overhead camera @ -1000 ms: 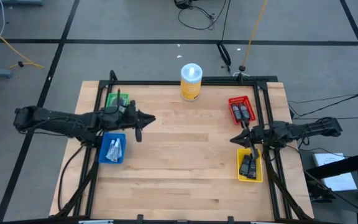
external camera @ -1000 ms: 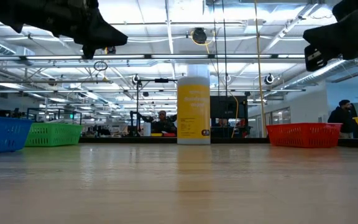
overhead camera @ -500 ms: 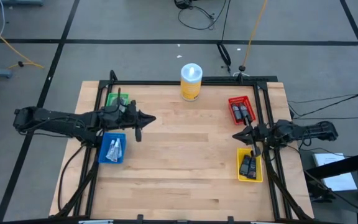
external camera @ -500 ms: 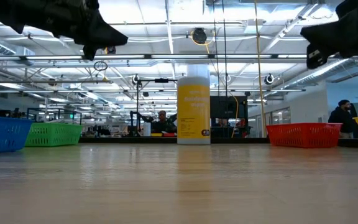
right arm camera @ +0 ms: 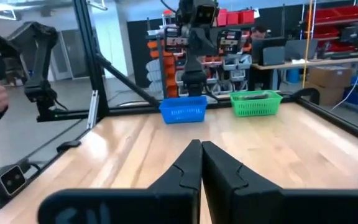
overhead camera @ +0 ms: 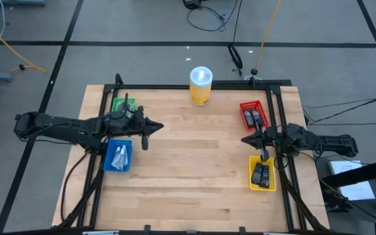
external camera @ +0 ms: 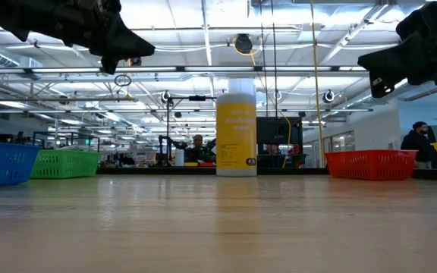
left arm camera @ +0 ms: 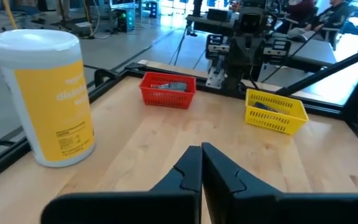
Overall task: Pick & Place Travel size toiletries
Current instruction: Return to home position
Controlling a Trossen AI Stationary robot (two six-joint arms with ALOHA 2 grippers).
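- Tabletop (overhead camera: 194,170): pale wood planks, smooth, framed by black rails.
- Four small slatted plastic bins. The green bin (right arm camera: 255,104) sits near the far-left corner, and the blue bin (right arm camera: 184,112) on the left edge, nearer. The red bin (left arm camera: 168,96) and yellow bin (left arm camera: 275,117) sit along the right edge, red farther.
- Thin white/silver tubes (overhead camera: 119,156) lie flat in the blue bin, long axes running roughly near edge to far edge.
- Small black bottles (overhead camera: 255,117) lie side by side in the red bin, long axes toward the far edge. Dark items (overhead camera: 260,174) are bunched in the yellow bin; their heading is unclear.
- Yellow canister (overhead camera: 201,85): tall cylinder, white lid, upright at mid far edge.
- Left end effector (left arm camera: 201,149): fingers pressed together, holding nothing. It is raised off the tabletop, just inward of the green and blue bins, pointing at the right edge. The arm is stretched nearly level from the left edge.
- Right end effector (right arm camera: 201,144): fingers likewise together and empty. It is raised between the red and yellow bins, pointing at the left edge.
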